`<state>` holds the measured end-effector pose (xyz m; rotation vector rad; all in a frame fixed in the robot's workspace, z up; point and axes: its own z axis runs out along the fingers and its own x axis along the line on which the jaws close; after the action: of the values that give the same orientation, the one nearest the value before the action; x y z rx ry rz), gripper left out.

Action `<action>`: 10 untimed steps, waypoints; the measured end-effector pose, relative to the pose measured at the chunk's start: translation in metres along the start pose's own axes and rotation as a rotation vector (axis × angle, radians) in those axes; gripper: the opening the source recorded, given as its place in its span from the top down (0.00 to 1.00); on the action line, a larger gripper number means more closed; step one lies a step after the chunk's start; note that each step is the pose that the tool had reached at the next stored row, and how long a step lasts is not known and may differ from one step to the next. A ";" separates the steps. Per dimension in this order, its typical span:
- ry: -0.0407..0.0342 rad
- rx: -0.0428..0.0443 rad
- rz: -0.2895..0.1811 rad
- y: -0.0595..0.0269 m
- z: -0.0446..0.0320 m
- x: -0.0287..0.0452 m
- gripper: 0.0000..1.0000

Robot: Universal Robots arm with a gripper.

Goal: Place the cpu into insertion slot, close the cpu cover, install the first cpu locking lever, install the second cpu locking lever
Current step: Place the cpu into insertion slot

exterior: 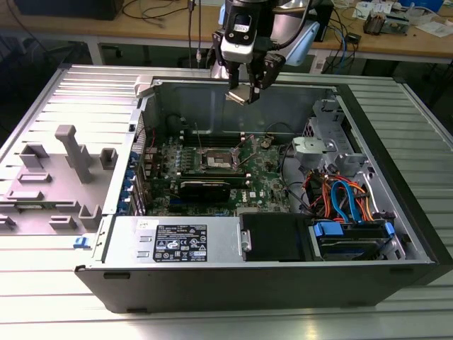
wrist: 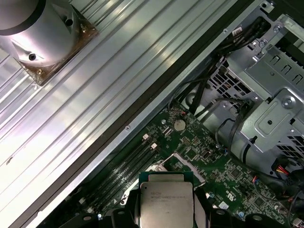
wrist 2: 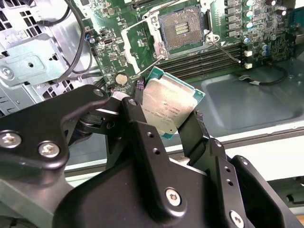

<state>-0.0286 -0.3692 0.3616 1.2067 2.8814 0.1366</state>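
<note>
Ribbed metal bench [exterior: 42, 312] all round, with the open case [exterior: 212, 280] on it. Grey jigs [exterior: 71, 152] sit well off to the exterior view's left of the socket [exterior: 217, 160], which lies bare. Well above the socket, the gripper [exterior: 249, 85] is clamped on the cpu [exterior: 242, 95], tilted and pinched by opposite edges. I'd call it a light, stiff little plate, slick on top and delicate underneath, so the edges are the place to hold it. A drive cage [exterior: 325, 142] stands to the exterior view's right of the socket.

Silvery-tan cpu [wrist 2: 168, 107], green motherboard [wrist: 211, 166], blue cables [exterior: 345, 197]
</note>
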 end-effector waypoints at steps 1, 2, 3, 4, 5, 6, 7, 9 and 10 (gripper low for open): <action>-0.0002 0.0000 0.003 0.0000 0.0000 0.0000 0.46; -0.0006 -0.0001 0.006 0.0000 0.0000 0.0000 0.46; -0.0009 -0.0002 0.010 0.0000 0.0000 0.0000 0.46; -0.0011 -0.0002 0.013 0.0000 0.0000 0.0000 0.46; -0.0014 -0.0003 0.017 0.0000 0.0000 0.0000 0.46; -0.0019 -0.0004 0.023 0.0000 0.0000 0.0000 0.46; -0.0024 -0.0006 0.028 0.0000 0.0000 0.0000 0.46; -0.0031 -0.0007 0.035 0.0000 0.0001 0.0000 0.46; -0.0035 -0.0008 0.041 0.0000 0.0001 0.0000 0.46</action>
<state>-0.0286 -0.3692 0.3615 1.2646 2.8546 0.1360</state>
